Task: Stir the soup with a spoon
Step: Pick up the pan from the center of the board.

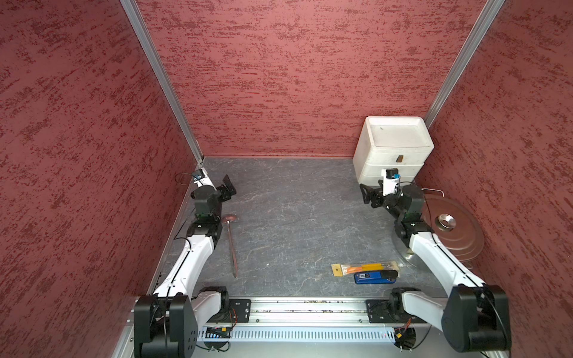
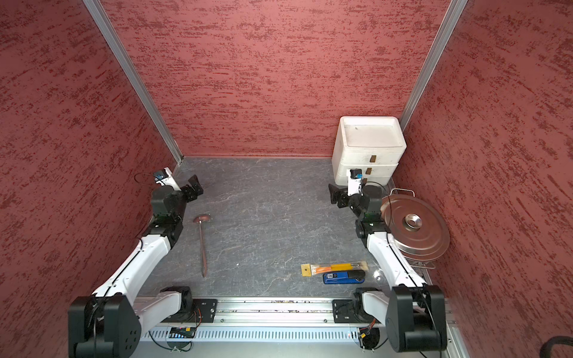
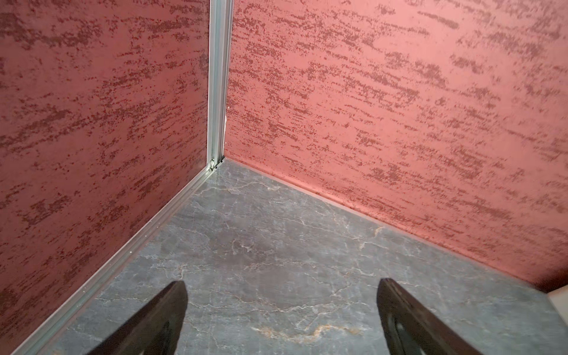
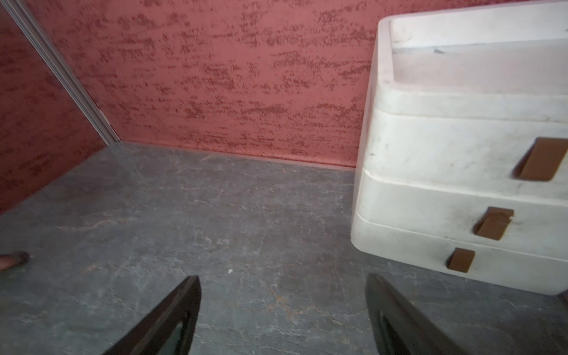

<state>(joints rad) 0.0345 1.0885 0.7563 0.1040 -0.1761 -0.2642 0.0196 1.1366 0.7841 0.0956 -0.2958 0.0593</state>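
Lying flat: thin-handled metal spoon (image 2: 202, 248) | round ribbed steel lid (image 2: 429, 243)

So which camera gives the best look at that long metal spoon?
A top view: the spoon shows whole, bowl to handle tip. Both top views show it; the left wrist view misses it, the right wrist view has at most a dark sliver.

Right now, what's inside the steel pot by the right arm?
Contents cannot be seen: a steel lid with a round knob covers the pot fully. Only its wire handles and part of its side wall show.
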